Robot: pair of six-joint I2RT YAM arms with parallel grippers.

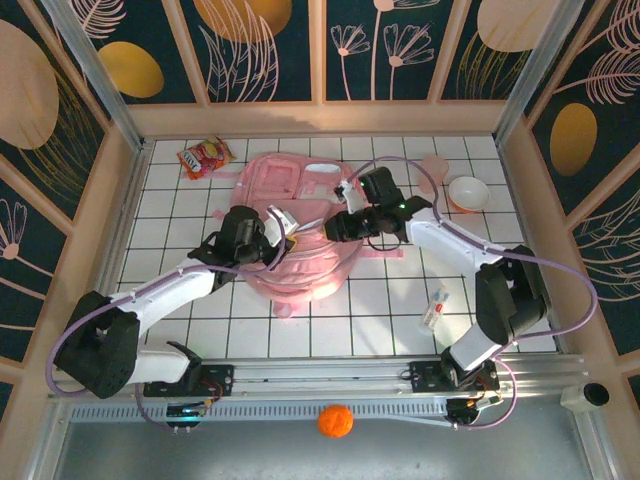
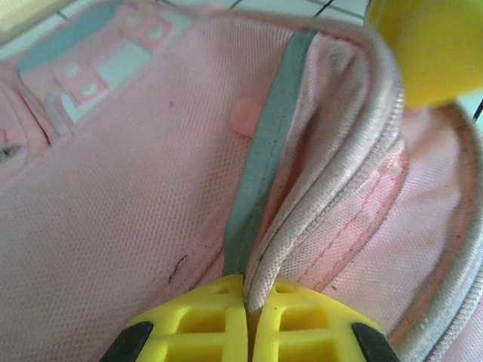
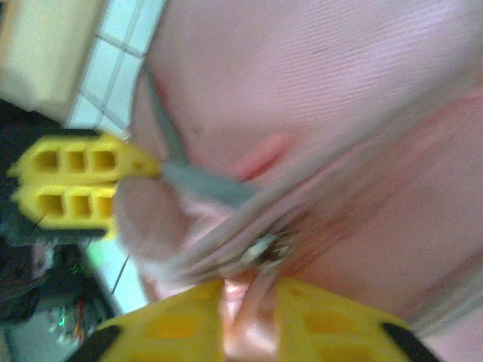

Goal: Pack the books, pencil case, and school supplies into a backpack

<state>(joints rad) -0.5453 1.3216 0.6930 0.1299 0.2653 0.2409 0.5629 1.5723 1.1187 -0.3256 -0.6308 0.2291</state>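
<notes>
The pink backpack [image 1: 300,215] lies flat mid-table. My left gripper [image 1: 280,240] is at its near left part, shut on the pale piped rim of the backpack's opening [image 2: 247,290], beside a grey-green inner strip [image 2: 264,151]. From the right, my right gripper [image 1: 337,228] meets the same opening. Its jaws [image 3: 253,302] stand slightly apart, with a pink zipper pull tab in the gap; this view is blurred. A white oblong school supply with red marks [image 1: 434,310] lies on the tiles at the near right. The books and the pencil case are out of view.
A red-orange snack bag [image 1: 205,157] lies at the far left. A white bowl [image 1: 467,193] stands at the far right. An orange ball [image 1: 336,421] rests in front of the arm bases. Walls close in the tiled table on three sides.
</notes>
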